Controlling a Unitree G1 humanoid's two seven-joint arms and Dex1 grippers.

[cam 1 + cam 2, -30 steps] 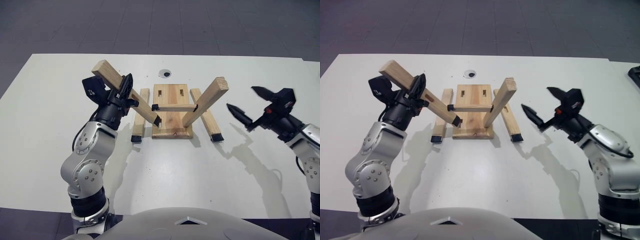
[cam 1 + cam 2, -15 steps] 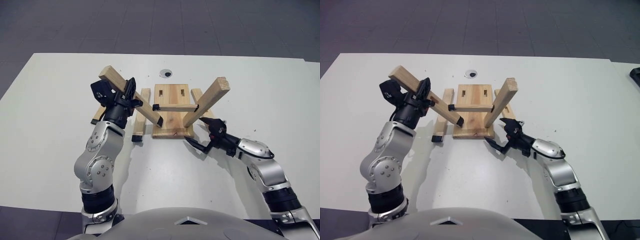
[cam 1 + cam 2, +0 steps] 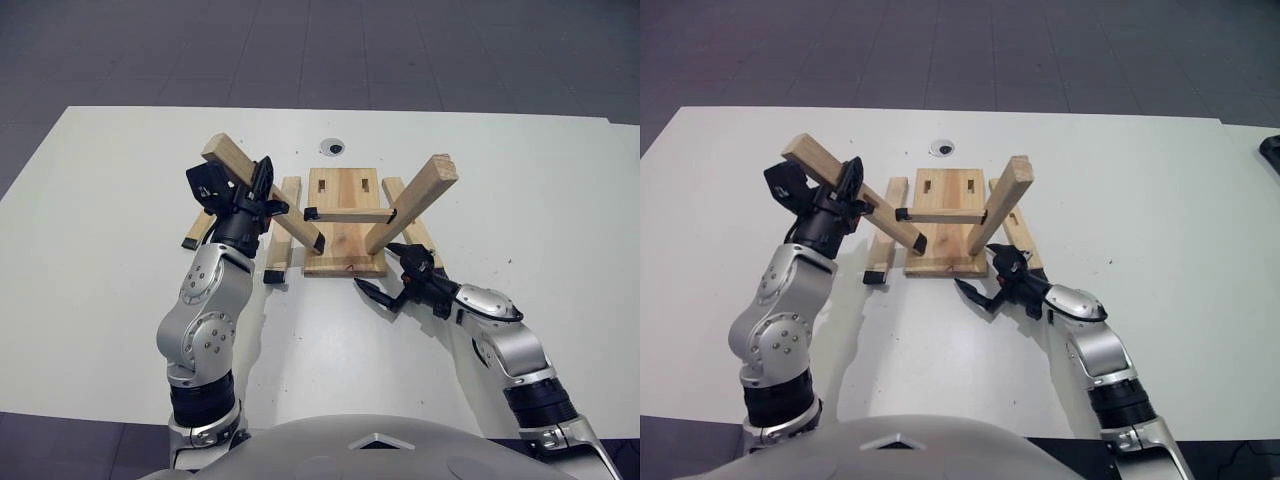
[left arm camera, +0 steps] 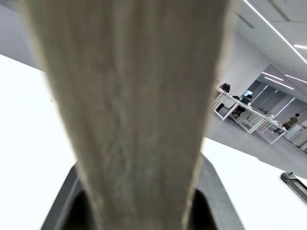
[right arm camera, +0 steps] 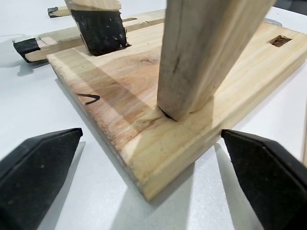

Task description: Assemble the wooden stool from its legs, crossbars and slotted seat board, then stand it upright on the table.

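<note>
Left gripper [image 3: 255, 195] is clamped on the slanted left leg [image 3: 225, 158], up near its top end. That leg's black-tipped foot rests on the seat board [image 3: 345, 250], which lies flat mid-table [image 3: 120, 300]. A crossbar [image 3: 350, 215] reaches toward it from the right leg [image 3: 420, 195], its left end still free. Right gripper [image 3: 376, 266] sits low at the board's near right corner, jaws wide apart. Looks like stiff, light wood with wobbly joints, so I'd pinch the board's edge, not a leg.

The left arm bends upward over the left half of the tabletop [image 3: 90, 260], its left gripper [image 3: 262, 192] raised and clamped on a slanting leg [image 3: 226, 158], while the right arm reaches low from the near edge, right gripper [image 3: 375, 267] spread wide.
</note>
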